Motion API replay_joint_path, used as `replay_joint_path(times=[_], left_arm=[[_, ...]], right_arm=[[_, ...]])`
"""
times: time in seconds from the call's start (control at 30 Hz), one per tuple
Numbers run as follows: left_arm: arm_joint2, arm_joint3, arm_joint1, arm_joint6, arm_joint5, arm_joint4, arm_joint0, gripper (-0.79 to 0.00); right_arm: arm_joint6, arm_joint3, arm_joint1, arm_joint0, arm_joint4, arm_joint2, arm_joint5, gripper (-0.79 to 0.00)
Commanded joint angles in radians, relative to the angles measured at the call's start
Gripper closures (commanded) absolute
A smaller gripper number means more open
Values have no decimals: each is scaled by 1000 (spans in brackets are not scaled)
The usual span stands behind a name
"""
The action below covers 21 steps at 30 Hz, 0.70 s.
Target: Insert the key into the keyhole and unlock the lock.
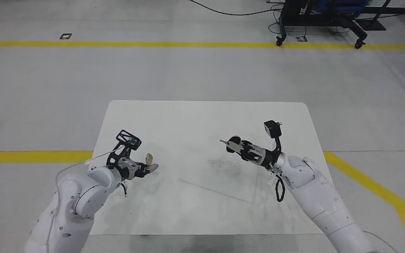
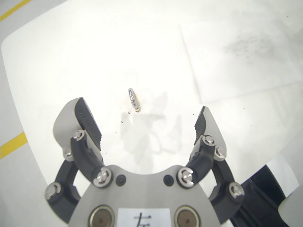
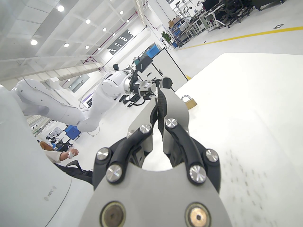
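Note:
A small brass padlock [image 1: 150, 158] with a silver shackle rests on the white table [image 1: 209, 120] near its left side. In the left wrist view the padlock [image 2: 133, 99] appears edge-on, a short way beyond my left gripper [image 2: 142, 113]. That gripper [image 1: 148, 166] hangs open over the table with nothing between its fingers [image 2: 87, 119]. My right gripper [image 1: 233, 145] hovers right of the table's middle, pointing left, shut on a key. The key's silver blade [image 3: 167, 83] sticks out past the fingertips [image 3: 161, 100]. The padlock [image 3: 189, 101] lies on the table beyond them.
A grey scuffed patch [image 1: 221, 166] marks the table's middle. Bare white surface lies between the two grippers. A black wheeled cart [image 1: 319, 19] stands on the floor far behind the table. A yellow line [image 1: 126, 43] runs across the floor.

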<state>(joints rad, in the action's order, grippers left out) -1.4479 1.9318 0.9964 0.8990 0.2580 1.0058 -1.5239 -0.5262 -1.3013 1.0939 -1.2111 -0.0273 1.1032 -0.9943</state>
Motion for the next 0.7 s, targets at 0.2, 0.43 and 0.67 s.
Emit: replay_joint_path(times=[0.2,0.43,0.67], left_arm=[[104,-54,11,68,-75,85,74,-594],[131,-84,16,64,-82,89,100,-459],[152,-113,21,66,-79,90,129,-332]], right_arm=[[0,0,0,0,0,0,0,0],[0,0,0,0,0,0,0,0],[0,0,0,0,0,0,0,0]])
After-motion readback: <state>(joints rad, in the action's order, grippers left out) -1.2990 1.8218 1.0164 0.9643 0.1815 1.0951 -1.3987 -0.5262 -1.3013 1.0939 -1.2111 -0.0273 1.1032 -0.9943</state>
